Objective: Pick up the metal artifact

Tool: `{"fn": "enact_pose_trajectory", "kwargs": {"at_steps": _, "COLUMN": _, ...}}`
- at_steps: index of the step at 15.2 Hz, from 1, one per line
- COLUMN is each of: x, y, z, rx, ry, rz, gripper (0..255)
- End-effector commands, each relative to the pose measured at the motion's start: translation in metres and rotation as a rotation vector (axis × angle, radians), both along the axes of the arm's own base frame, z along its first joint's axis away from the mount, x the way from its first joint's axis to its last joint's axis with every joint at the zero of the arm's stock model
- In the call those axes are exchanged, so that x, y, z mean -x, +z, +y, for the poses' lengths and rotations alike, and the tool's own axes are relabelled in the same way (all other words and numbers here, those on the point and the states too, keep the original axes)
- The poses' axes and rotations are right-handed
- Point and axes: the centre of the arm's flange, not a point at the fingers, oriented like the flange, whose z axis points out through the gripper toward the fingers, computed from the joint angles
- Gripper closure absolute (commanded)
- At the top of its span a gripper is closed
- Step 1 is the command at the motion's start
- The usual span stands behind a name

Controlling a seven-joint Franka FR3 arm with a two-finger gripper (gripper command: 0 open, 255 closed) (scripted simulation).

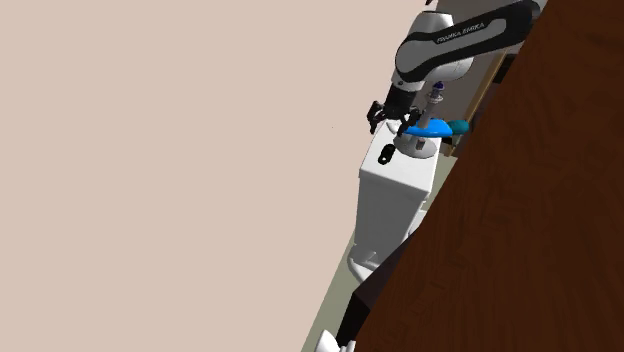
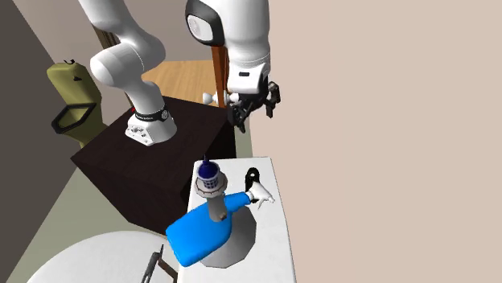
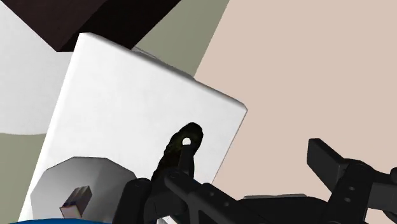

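In the second exterior view we see the black gripper [image 2: 254, 106] hanging at the upper middle of the frame, fingers spread wide with nothing between them. The metal artifact [image 2: 253, 174], a small dark olive piece with a round hole at one end, lies flat on the lid of a white toilet tank [image 2: 275, 229] at the centre of the frame, below the gripper and apart from it. Toward the lower middle stands a lighthouse-like figurine [image 2: 211, 183] on a grey base [image 2: 240, 241], with a blue object [image 2: 197, 233] against it. The dark brown stand [image 2: 173, 165] sits left of centre. In the wrist view the artifact [image 3: 181, 147] lies on the lid just beyond one finger [image 3: 191, 194], partly hidden by it. In the shoulder view the gripper [image 1: 384, 114] hangs right of centre near the top, just above the artifact [image 1: 385, 154].
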Motion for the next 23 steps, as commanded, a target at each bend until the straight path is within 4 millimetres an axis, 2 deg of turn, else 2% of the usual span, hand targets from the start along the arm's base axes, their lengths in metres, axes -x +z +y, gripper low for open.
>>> {"fn": "enact_pose_trajectory", "kwargs": {"at_steps": 1, "x": -0.006, "y": -0.018, "z": -0.019, "rx": 0.001, "ry": -0.076, "rz": 0.003, "gripper": 0}}
{"fn": "enact_pose_trajectory", "kwargs": {"at_steps": 10, "x": -0.021, "y": -0.099, "z": -0.100, "rx": 0.003, "ry": -0.408, "rz": 0.018, "gripper": 0}}
{"fn": "enact_pose_trajectory", "kwargs": {"at_steps": 18, "x": -0.021, "y": -0.140, "z": -0.104, "rx": 0.003, "ry": -0.424, "rz": 0.019, "gripper": 0}}
{"fn": "enact_pose_trajectory", "kwargs": {"at_steps": 20, "x": -0.021, "y": -0.143, "z": -0.104, "rx": 0.003, "ry": -0.424, "rz": 0.019, "gripper": 0}}
{"fn": "enact_pose_trajectory", "kwargs": {"at_steps": 21, "x": -0.021, "y": -0.143, "z": -0.105, "rx": 0.003, "ry": -0.424, "rz": 0.019, "gripper": 255}}
{"fn": "enact_pose_trajectory", "kwargs": {"at_steps": 23, "x": -0.021, "y": -0.143, "z": -0.105, "rx": 0.003, "ry": -0.424, "rz": 0.019, "gripper": 255}}
